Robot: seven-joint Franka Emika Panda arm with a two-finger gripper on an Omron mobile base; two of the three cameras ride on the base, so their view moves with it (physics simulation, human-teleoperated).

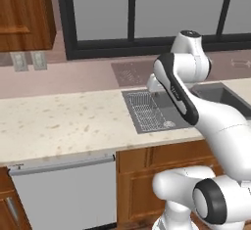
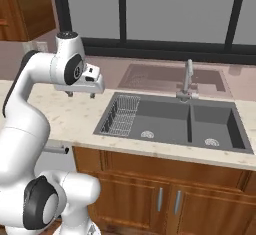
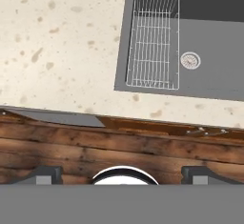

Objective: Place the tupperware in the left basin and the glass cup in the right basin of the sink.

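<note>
Pincer (image 2: 80, 95) wide apart, gripping nothing, above the speckled worktop (image 2: 75, 119) left of the sink (image 2: 172, 141)
Left basin (image 2: 160, 116) has a wire rack (image 2: 122, 115) along its left side; right basin (image 2: 212, 124) lies beyond the divider

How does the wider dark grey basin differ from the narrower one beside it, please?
The wider dark grey left basin holds a silver wire rack along its outer side; the narrower dark grey right basin has none. Both are rectangular, matte, and have a round steel drain.

Speckled beige counter (image 2: 75, 116), sink (image 2: 172, 116) inset
</note>
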